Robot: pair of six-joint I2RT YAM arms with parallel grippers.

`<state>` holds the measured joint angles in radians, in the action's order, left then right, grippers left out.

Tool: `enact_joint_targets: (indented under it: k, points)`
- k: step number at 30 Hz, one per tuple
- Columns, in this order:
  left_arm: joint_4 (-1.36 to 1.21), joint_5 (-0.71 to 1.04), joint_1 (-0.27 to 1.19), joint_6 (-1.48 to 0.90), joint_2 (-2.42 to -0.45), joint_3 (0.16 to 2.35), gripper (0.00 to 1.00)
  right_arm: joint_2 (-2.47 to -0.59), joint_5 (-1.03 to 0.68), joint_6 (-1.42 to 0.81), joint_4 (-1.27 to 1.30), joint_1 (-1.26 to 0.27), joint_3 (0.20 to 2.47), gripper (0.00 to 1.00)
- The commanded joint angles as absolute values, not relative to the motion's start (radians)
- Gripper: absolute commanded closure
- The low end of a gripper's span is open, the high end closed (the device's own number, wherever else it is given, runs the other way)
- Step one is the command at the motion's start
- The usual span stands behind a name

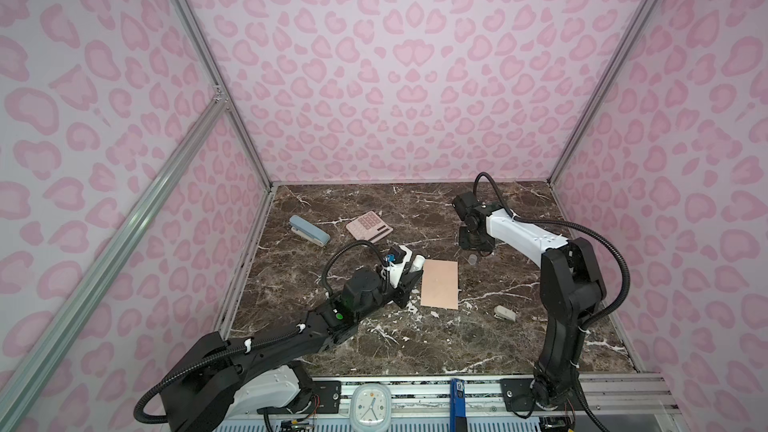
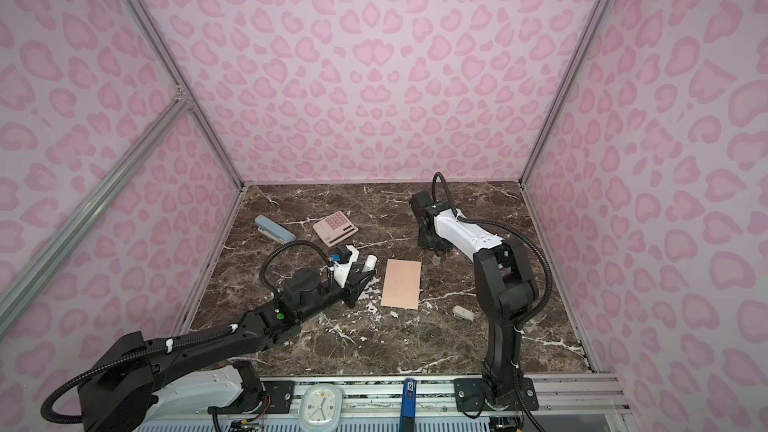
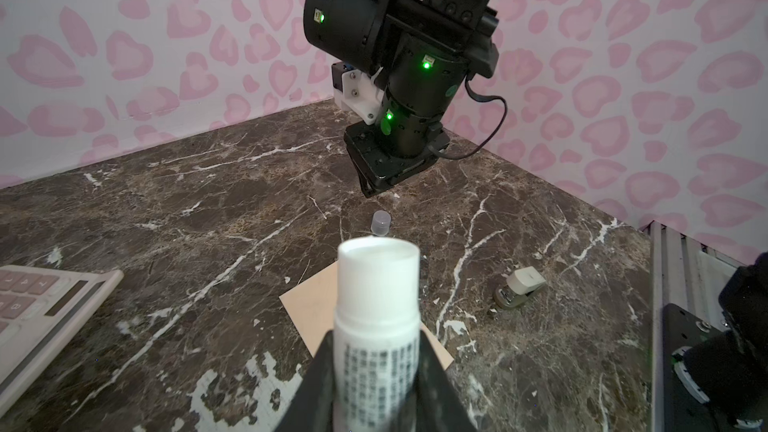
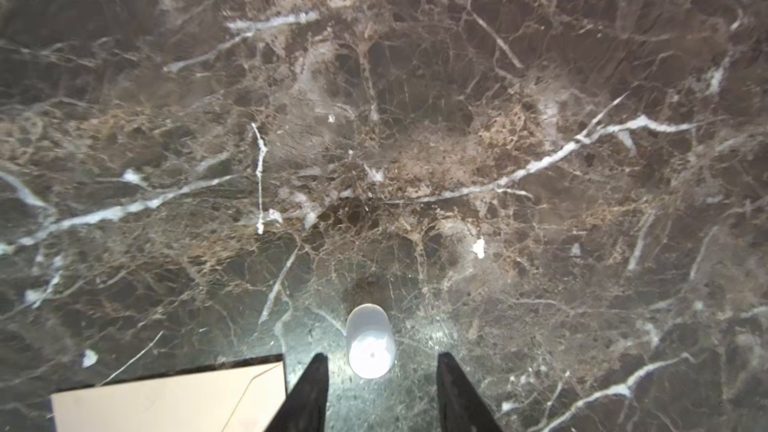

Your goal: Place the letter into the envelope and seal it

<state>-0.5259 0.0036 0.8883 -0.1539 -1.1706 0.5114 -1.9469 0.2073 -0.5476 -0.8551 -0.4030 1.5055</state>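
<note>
The peach-tan envelope (image 1: 439, 284) (image 2: 401, 284) lies flat on the marble table, with a diagonal seam showing at its corner (image 4: 166, 401). The letter is out of view. My left gripper (image 3: 376, 338) (image 1: 409, 280) is shut on a white glue stick (image 3: 378, 305) (image 2: 370, 263) with its cap off, held just left of the envelope (image 3: 307, 305). My right gripper (image 4: 382, 357) (image 1: 473, 245) is open, pointing down over a small translucent cap (image 4: 370, 342) (image 1: 472, 259) (image 3: 381, 220). The cap stands on the table beyond the envelope's far right corner, and the fingers do not touch it.
A pink calculator (image 1: 369, 226) (image 3: 37, 309) and a blue stapler (image 1: 309, 230) lie at the back left. A small beige stapler (image 1: 505, 313) (image 3: 521, 286) sits right of the envelope. A clock (image 1: 371, 405) rests on the front rail. Patterned walls enclose three sides.
</note>
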Motion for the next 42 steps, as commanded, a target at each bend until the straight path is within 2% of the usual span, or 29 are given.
enact_joint_targets:
  k: [1,22,42]
  points:
    - [-0.563,-0.006,0.892,-0.143,-1.175,0.507,0.96,-1.976,0.191,-0.566,-0.887,-0.396,1.514,0.54]
    - [-0.568,-0.003,0.897,-0.148,-1.197,0.502,0.96,-2.038,0.095,-0.555,-0.867,-0.358,1.503,0.62]
    - [-0.568,-0.007,0.897,-0.149,-1.195,0.505,0.96,-2.036,0.090,-0.549,-0.890,-0.363,1.503,0.63]
